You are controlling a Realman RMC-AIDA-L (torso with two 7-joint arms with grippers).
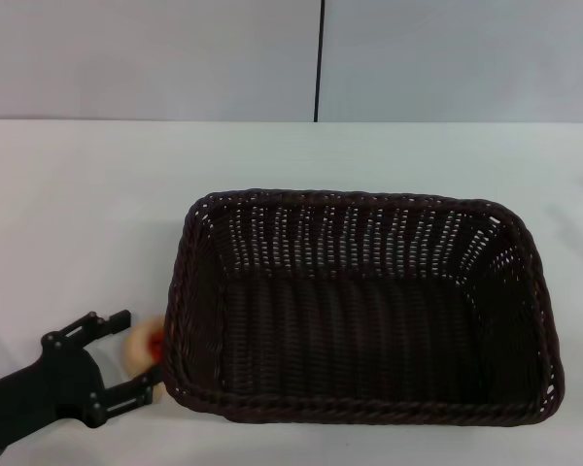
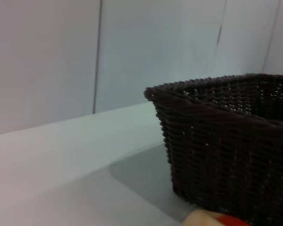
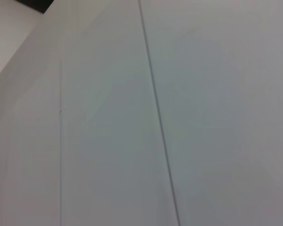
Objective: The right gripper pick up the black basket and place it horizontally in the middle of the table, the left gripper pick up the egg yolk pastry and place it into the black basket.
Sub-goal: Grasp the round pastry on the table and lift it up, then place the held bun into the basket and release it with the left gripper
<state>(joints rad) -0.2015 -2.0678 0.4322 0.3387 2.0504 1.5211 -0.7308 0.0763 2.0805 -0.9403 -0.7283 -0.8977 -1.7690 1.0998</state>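
The black basket [image 1: 364,306] stands lengthwise across the middle of the white table [image 1: 78,214], open side up and empty inside. It also shows in the left wrist view [image 2: 226,141]. The egg yolk pastry [image 1: 144,348], cream with an orange-red patch, lies on the table against the basket's near left corner. Its edge shows in the left wrist view [image 2: 212,219]. My left gripper [image 1: 126,354] is at the near left, open, with one finger on either side of the pastry. My right gripper is out of view. The right wrist view shows only a wall.
A pale wall with a dark vertical seam [image 1: 319,58] runs behind the table's far edge. Bare tabletop lies to the left of and behind the basket. The basket's left wall stands right beside the pastry.
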